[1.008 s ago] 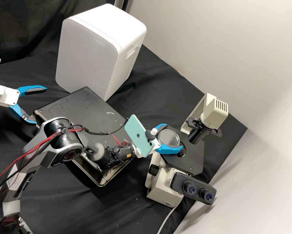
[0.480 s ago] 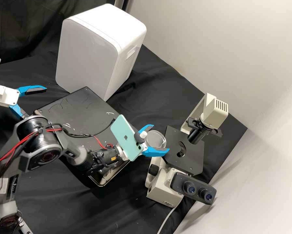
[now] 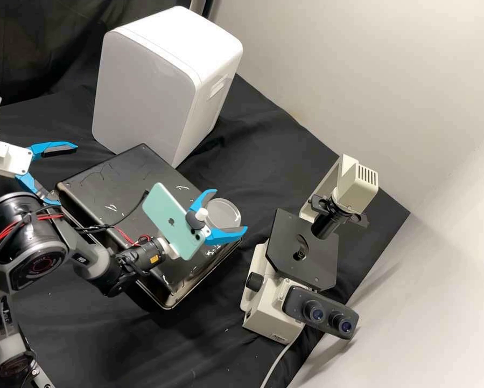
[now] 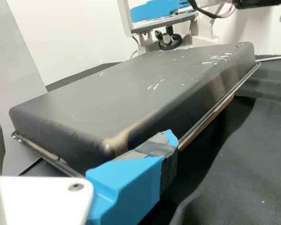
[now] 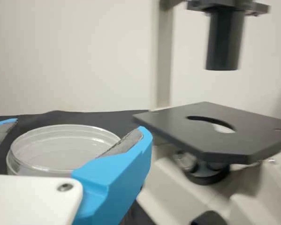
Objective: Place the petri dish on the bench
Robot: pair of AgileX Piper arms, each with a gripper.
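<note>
Half done, as I judge it. In the high view the right gripper (image 3: 230, 212) is clamped on the petri dish (image 3: 223, 212). The dish hangs in the air over the corner of the dark tray (image 3: 128, 183) nearest the microscope (image 3: 276, 302), clear of the stage (image 3: 306, 253). Lowering and release remain. Bare bench (image 3: 263, 145) runs as a narrow strip between tray and microscope, and opens wider toward the front edge and beside the white box (image 3: 161, 81). The left gripper (image 3: 64, 172) sits with its jaws apart near the bench's left edge, just beside the tray's left corner.

From the left wrist, the tray's rim lies just ahead of those spread jaws.

From the right wrist, the dish sits level between the jaws, with the stage's edge close beside it.
</note>
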